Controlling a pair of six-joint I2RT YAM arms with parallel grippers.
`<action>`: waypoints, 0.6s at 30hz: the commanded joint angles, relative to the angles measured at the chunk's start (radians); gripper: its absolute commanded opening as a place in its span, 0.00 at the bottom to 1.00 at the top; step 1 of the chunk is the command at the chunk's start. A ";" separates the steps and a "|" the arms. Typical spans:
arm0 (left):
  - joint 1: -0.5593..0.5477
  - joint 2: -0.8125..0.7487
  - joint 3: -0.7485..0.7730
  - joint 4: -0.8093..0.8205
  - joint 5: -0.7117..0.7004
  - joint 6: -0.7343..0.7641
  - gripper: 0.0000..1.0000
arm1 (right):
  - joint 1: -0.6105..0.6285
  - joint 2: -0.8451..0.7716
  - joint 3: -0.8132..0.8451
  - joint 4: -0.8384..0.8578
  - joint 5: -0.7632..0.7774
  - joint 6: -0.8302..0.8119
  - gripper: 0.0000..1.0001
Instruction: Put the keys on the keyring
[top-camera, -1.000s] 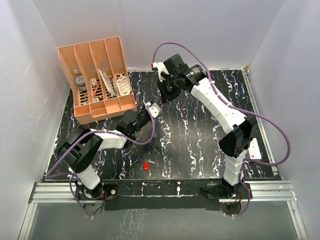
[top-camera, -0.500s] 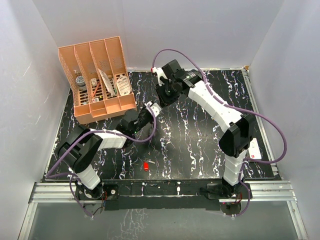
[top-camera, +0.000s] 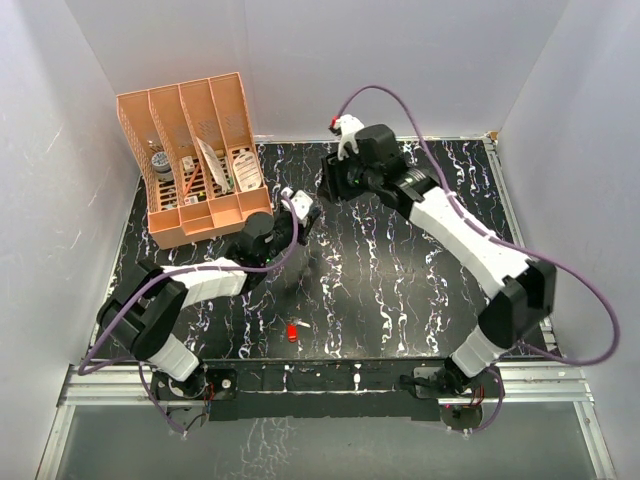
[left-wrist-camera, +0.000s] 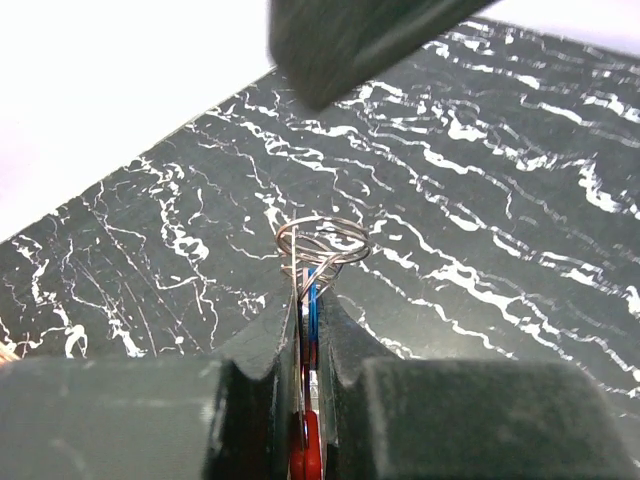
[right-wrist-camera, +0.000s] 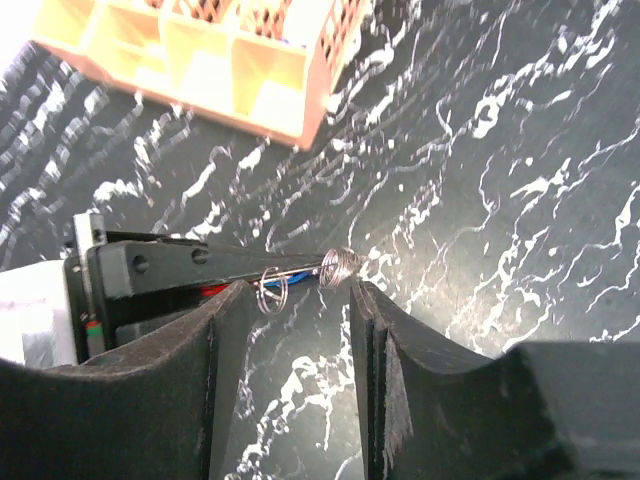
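Top external: orange rack (top-camera: 222, 212), slots stuffed with papers and small bits.
Left claw (left-wrist-camera: 310, 310) pinched tight on the keyring (left-wrist-camera: 305, 450); right claw (right-wrist-camera: 300, 295) partly open, holding nothing.

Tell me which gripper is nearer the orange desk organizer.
Left. The left gripper sits just off the near right corner of the organizer. The right gripper, jaws apart, hovers farther to the right, past the left gripper's tips.
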 joint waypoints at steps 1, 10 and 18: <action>-0.001 -0.098 0.067 -0.049 -0.032 -0.124 0.00 | -0.007 -0.162 -0.132 0.332 0.025 0.059 0.43; -0.001 -0.118 0.221 -0.274 -0.099 -0.333 0.00 | -0.007 -0.307 -0.371 0.540 -0.035 0.077 0.43; -0.001 -0.095 0.345 -0.466 -0.067 -0.446 0.00 | -0.007 -0.375 -0.466 0.645 0.006 0.008 0.42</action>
